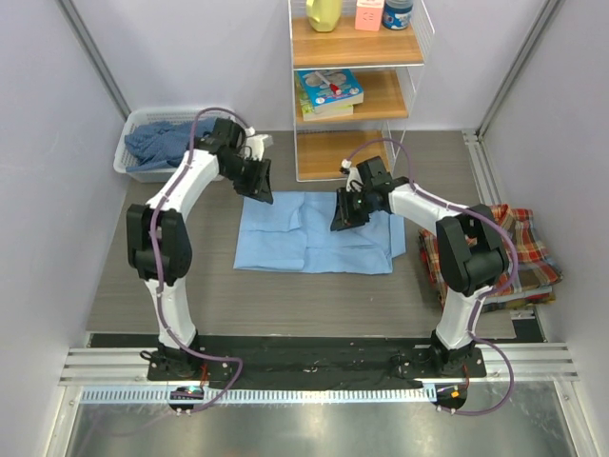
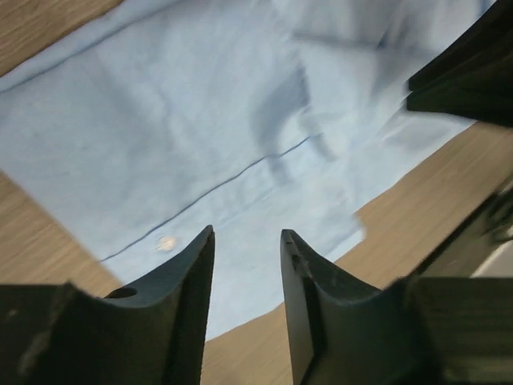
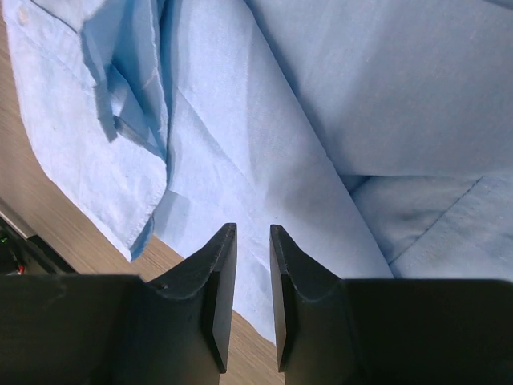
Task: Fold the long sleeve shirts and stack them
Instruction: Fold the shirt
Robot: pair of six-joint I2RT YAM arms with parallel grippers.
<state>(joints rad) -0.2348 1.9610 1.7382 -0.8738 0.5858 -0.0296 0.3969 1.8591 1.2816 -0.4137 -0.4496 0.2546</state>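
a white basket [image 1: 130, 162] at the far left corner of the surface [image 1: 285, 300] holds a crumpled darker blue shirt [image 1: 164, 140]. the light blue shirt [image 1: 314, 233] lies partly folded mid-surface, between the arms. a plaid shirt [image 1: 528, 249] lies at the right edge. the shelf unit [image 1: 357, 152] behind carries a yellow bottle [image 1: 324, 13], a pink box [image 1: 369, 13], a blue jar [image 1: 397, 13] and books [image 1: 328, 92]; their print is too small to read. the left gripper [image 1: 259, 184] hovers over the light blue shirt's far left corner, jaws apart and empty. the left wrist view shows a small white button [image 2: 166, 241] beside a seam. the right gripper [image 1: 343, 217] hangs over the shirt's right half, jaws a narrow gap apart with nothing between them. its wrist view shows a folded flap's edge.
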